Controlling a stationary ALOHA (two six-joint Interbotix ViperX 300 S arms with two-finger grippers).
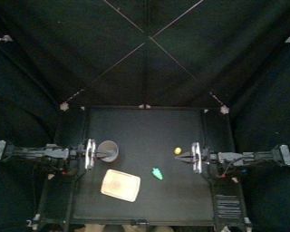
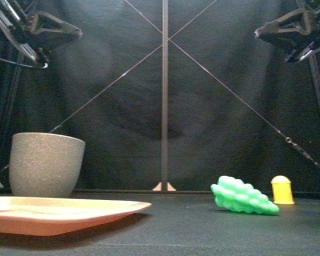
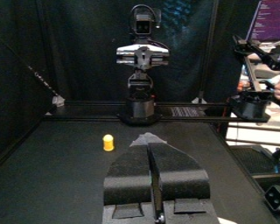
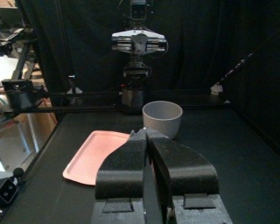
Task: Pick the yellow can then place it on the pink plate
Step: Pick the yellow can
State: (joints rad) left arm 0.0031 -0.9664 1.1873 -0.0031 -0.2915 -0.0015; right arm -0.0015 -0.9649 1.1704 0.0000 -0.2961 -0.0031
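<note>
Can is standing near the table's right edge, close to the right gripper. Both that and the left gripper are sitting closed. Reaching in without opening is risking toppling it.

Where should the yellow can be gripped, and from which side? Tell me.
Grip the yellow can across its straight sides, coming down from above with the right tool, which sits closest. The can stands upright and alone, so both sides are free; the green toy lies apart from it, nearer the front. The jaws look shut, so open them first.
</note>
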